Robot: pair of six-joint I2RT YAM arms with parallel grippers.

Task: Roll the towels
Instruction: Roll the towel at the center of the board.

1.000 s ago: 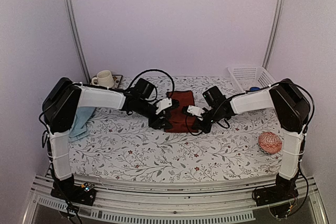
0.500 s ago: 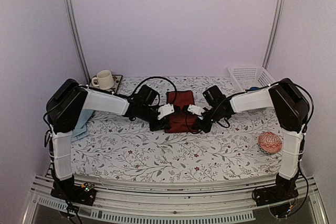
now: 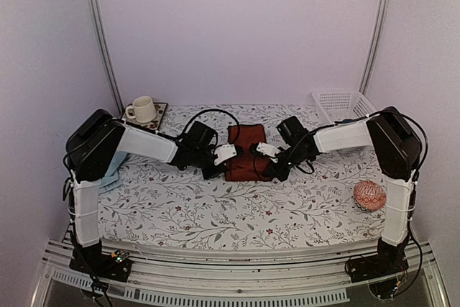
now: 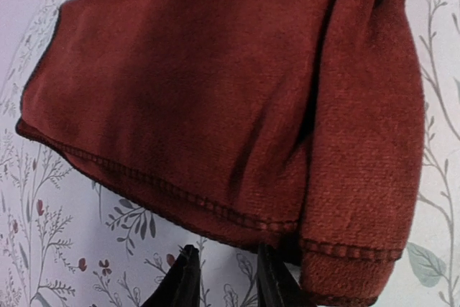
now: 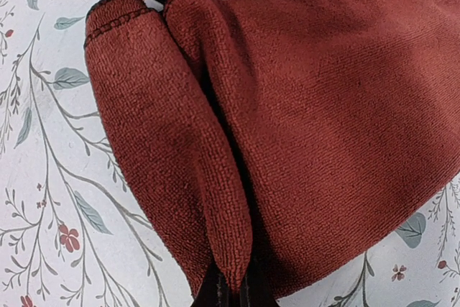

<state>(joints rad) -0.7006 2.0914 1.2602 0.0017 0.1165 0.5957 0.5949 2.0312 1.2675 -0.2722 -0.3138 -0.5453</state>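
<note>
**A:** What had changed in that last second?

**B:** Mostly the left arm. Its elbow had swung in toward the middle of the overhead frame. The left gripper [image 4: 224,282] had narrowed its jaws at the near hem of the maroon towel [image 3: 244,150], which had barely moved from the centre.

**A:** So it had hold of the hem?

**B:** I couldn't tell. The fingers [image 4: 180,282] stood slightly apart at the bottom of the left wrist frame, with tablecloth [image 4: 72,249] showing between them and their tips right at the hem.

**A:** And the right gripper [image 5: 231,291]?

**B:** Its jaws were pressed together on a turned-over flap of that towel, low in its own frame. I judged the roll barely begun, with one fold made and both arms about to turn it.

**A:** Did overhead show the flap?

**B:** Yes, as a strip along the towel's near edge, between the grippers. But only overhead showed the light blue towel [image 3: 109,177], at mid-left and half under the left arm, still unrolled.
</note>
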